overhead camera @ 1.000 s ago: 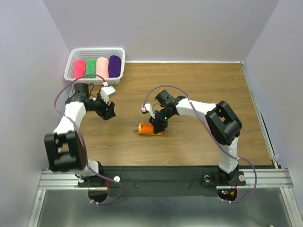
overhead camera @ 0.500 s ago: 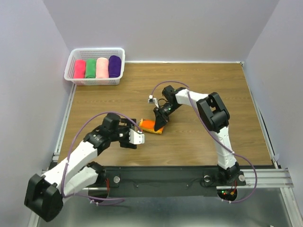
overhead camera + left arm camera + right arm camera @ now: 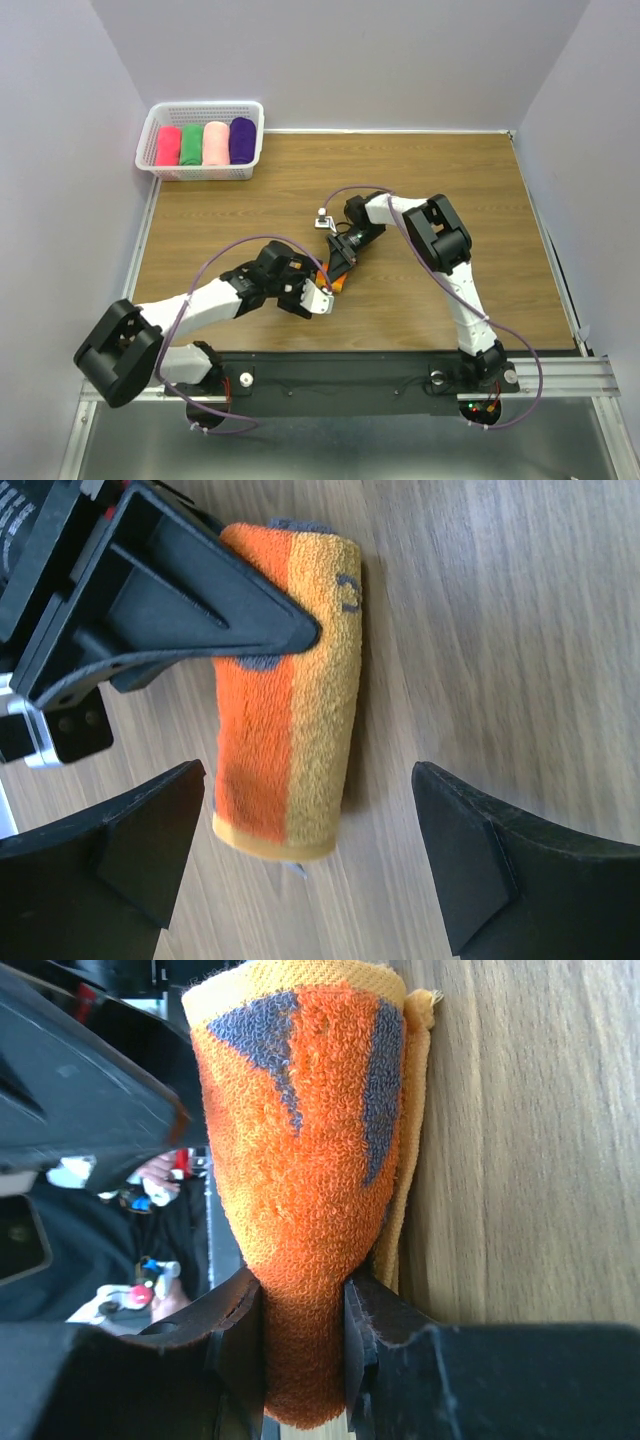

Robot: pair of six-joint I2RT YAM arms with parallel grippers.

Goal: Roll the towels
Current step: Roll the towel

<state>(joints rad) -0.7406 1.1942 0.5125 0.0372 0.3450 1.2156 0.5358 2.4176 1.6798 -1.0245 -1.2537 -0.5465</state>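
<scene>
Wood-grain bench (image 3: 450, 190), grey walls round. Near its centre, toward near edge, lies orange towel roll (image 3: 290, 710). Right jaws clenched across one end of roll, pinching it thin. Left jaws released, spread wide, straddling opposite free end; no contact seen. Long axis runs straight ahead from left jaws, so closing would pinch across width. Left arm (image 3: 220, 300) and right arm (image 3: 437, 232) both at roll. Four rolled towels (image 3: 205, 143) in white basket (image 3: 200, 104), far left corner, well apart.

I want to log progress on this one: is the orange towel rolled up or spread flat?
Rolled. The orange towel is a short fat cylinder lying on the table, and the right gripper pinches one end of it.
</scene>
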